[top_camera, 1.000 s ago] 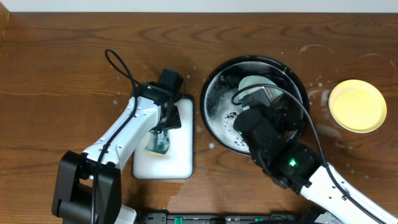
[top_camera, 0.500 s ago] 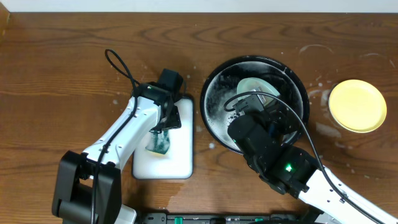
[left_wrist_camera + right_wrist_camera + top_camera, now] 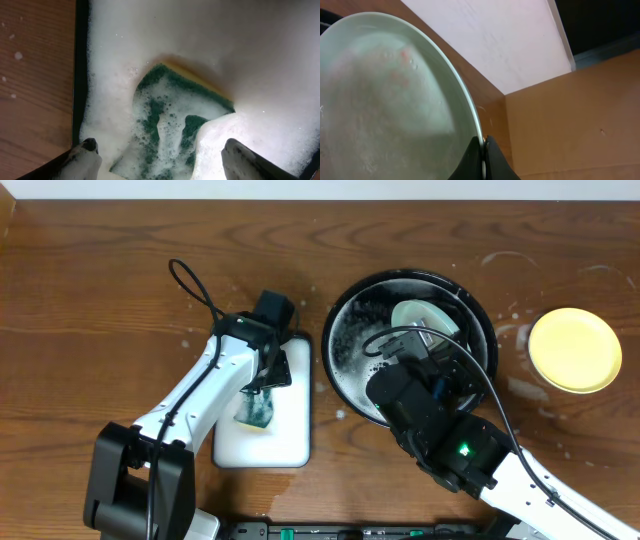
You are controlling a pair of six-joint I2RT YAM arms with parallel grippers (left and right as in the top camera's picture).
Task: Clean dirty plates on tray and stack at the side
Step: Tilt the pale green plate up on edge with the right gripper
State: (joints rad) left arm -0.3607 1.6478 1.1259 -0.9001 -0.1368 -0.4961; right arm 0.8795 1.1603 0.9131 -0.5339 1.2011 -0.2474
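- We see a brown wood-grain tabletop [image 3: 100, 270], smooth with a low sheen.
- The large round black tray [image 3: 340, 330] looks hard and glossy to us.
- The pale mint-green round plate [image 3: 385, 100] is smooth under a cloudy film.
- The green-and-yellow sponge [image 3: 170, 107] looks coarse beneath white foam [image 3: 250, 50].

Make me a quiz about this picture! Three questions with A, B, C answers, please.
1. Where is the yellow plate?
A on the table
B on a shelf
C in a sink

2. What colour is the gripped plate?
A red
B mint green
C blue

3. The left gripper is:
A open
B shut
C holding a cup

Answers:
1 A, it lies on bare wood at the right.
2 B, the right gripper pinches its pale green rim.
3 A, its fingers stand wide apart above the sponge.
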